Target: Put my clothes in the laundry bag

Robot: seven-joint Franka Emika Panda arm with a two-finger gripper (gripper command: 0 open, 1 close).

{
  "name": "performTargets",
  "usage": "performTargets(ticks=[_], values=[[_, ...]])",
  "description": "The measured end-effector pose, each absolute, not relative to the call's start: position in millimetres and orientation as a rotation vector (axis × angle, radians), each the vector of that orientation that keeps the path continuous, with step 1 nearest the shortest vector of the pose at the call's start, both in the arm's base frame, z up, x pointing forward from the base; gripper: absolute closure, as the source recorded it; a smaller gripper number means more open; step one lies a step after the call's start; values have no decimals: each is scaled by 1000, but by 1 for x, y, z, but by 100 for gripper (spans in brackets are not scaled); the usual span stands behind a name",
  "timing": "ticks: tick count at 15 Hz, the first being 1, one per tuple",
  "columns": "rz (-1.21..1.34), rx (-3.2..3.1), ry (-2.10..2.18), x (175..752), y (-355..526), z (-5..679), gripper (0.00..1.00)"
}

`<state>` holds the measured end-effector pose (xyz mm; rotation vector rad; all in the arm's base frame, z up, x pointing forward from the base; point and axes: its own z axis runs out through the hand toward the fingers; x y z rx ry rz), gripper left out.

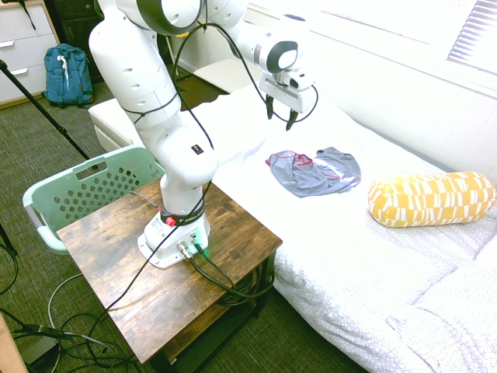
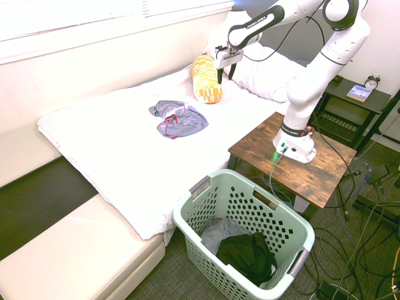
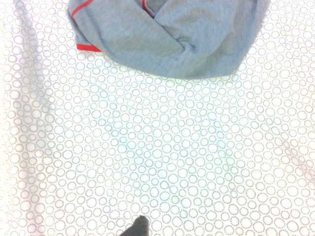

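While crumpled flat, the clothes (image 1: 314, 172) stretch lengthwise along the bed (image 1: 373, 264).

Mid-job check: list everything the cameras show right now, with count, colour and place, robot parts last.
Clothes: one, grey with red trim, crumpled on the bed.
Laundry bag: one, mint-green perforated basket, on the floor beside the wooden table; dark and grey garments inside.
Bed cover: one, white with a circle print.
Bolster pillow: one, yellow and white, on the bed beyond the clothes.
Wooden table: one, brown, bears the arm.
Backpack: one, blue, on the floor by the drawers.
Alarm clock: one, dark, on the bedside table.
Gripper: one, white, fingers open, above the bed, holding nothing.
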<state>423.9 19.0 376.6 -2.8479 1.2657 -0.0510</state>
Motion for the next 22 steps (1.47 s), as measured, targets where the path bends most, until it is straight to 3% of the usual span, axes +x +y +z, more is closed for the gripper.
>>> performTargets(ticks=[5, 11, 17, 22], values=[[-125, -2852, 1207, 434, 23, 371, 0], [-230, -2903, 1053, 543, 81, 305, 0], [-223, -2964, 1076, 653, 78, 195, 0], [-130, -2957, 1162, 696, 35, 69, 0]])
